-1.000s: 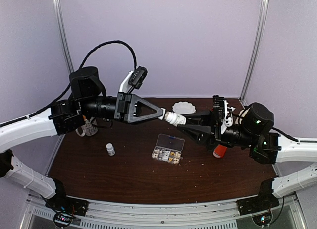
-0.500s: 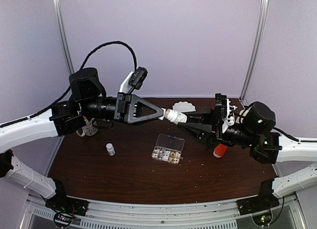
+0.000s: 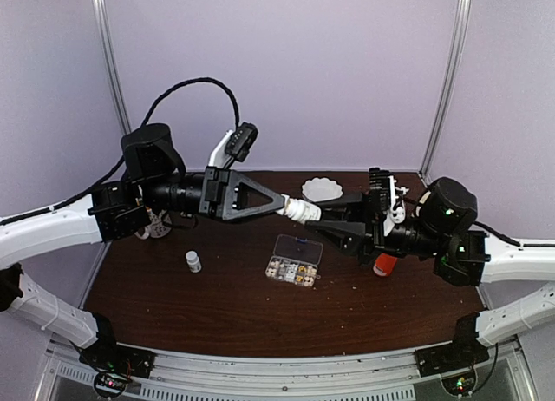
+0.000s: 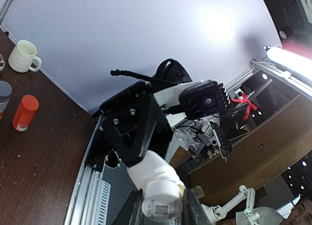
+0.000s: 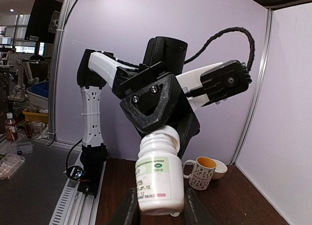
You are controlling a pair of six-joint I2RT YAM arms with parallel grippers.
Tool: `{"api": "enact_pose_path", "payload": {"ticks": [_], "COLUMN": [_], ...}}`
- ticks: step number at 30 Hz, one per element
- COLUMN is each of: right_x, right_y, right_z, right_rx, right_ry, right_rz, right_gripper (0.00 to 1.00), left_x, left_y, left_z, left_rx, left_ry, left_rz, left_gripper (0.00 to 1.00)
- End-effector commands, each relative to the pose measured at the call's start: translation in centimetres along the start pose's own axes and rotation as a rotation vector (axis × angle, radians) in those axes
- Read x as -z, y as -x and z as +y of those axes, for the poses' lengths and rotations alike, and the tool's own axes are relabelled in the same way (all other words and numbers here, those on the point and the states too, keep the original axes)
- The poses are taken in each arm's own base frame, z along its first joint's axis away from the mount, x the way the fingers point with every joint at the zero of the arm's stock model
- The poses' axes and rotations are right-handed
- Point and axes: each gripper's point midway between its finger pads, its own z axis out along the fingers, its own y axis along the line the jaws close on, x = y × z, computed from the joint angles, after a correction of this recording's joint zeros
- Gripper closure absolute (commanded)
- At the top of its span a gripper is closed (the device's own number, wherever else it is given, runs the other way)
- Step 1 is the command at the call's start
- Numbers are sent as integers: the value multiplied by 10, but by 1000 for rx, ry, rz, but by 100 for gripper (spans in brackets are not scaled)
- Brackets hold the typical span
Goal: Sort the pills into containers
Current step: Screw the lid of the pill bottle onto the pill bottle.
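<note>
**Lower centre, top view.** Pill box (image 3: 296,260): clear plastic with a grid of small compartments, flat on the brown table (image 3: 217,305). Pills (image 3: 289,270) lay in its nearer row. The farther row could not be read.
- Handling, pills (judged): tiny, hard and light, likely to roll or bounce, and too small for these fingers to pinch reliably. Tipping them from a bottle looked the better way.
- Handling, box (judged): light, stiff and smooth-walled, so it would likely slide if nudged. It would be best taken across its short sides or pinned from above.

**Lower left of centre.** Small white bottle (image 3: 193,261): upright, well apart from the box.

**Right of centre.** Orange bottle (image 3: 384,264): upright, partly under the right arm.

**Centre, raised off the table.** Large white bottle (image 3: 302,212): held roughly level between the two arms, above and behind the box.
- Left gripper (image 3: 284,207): closed narrowly on what appeared to be the cap end.
- Right gripper (image 3: 325,219): closed narrowly on the labelled body, which sat between its fingers in the right wrist view.
- Contents could not be seen.
- Handling (judged): rigid, slick plastic, so a firm hold on the body would be needed while the cap was turned.

**Upper centre, rear of table.** White dish (image 3: 322,189): scalloped rim, standing alone.
</note>
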Motion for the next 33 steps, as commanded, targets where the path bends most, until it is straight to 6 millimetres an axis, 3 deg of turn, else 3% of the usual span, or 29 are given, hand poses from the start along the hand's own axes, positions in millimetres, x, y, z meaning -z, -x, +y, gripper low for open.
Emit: {"api": "enact_pose_path", "payload": {"ticks": [1,6,13,16,22,33], "right_x": [-7,-11,-14,-14,-13,-18], "right_y": [3,-7,-28,-33,-38,-33], "right_z": [2,-15,-15,-18,-25,-22], "right_rx": [24,50,249,326,429,692], "right_ry": [10,-105,-146,-172,-209,-321], "right_rz": [14,100,260,315,379,429], "right_gripper": [100,100,100,100,100,100], "left_x": [3,4,5,6,5,-2], "left_y": [7,4,0,1,3,3], "left_z": [-19,-13,10,9,-3,13], "left_rx": [-38,-40,-5,3,23,119], "left_ry": [-70,-30,101,102,34,70], "left_rz": [-38,-30,-5,-12,-27,-22], "left_gripper": [85,85,85,85,85,85]}}
